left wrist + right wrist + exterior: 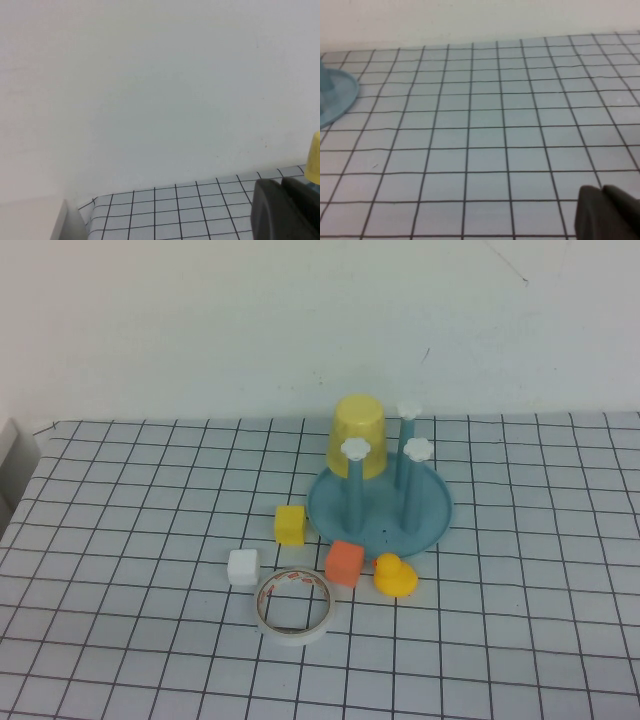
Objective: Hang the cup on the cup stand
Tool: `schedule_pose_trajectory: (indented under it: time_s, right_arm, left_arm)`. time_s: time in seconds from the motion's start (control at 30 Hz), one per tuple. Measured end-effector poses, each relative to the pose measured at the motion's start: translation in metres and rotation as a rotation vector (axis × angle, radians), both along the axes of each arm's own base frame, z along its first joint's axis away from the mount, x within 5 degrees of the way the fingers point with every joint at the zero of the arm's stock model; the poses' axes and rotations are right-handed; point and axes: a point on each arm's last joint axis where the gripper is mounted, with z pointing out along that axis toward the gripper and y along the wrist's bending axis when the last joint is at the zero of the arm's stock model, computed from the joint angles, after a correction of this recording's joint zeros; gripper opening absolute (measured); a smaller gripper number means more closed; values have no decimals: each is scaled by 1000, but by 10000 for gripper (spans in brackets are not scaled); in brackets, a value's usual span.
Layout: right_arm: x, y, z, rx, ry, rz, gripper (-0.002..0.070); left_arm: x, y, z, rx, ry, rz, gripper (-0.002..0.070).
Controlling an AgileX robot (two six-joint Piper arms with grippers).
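On the left side of the table (120, 540) my left gripper (286, 210) is pulled back and raised, its fingers clenched together on nothing, looking at the wall (150, 90) and the far table edge. Moving right, a white cube (243, 567) lies near a roll of tape (295, 606). Behind them sits a yellow cube (290, 524), then an orange cube (344, 563) touching the front edge of the cup stand (436, 520). Beside it is a yellow duck (395, 576). The cup (359, 436) is upside down over the back left post of the stand, already hanging. On the right, my right gripper (610, 212) is low above the bare table, also clenched and holding nothing.
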Motion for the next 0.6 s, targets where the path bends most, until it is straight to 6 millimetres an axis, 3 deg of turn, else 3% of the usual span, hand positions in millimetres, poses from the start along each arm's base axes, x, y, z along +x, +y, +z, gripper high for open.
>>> schedule_pose_trajectory:
  time_s: [0.6]
  right_arm:
    - [0,1,-1,3,6,21,-1]
  left_arm:
    - [0,0,0,0,0,0,-1]
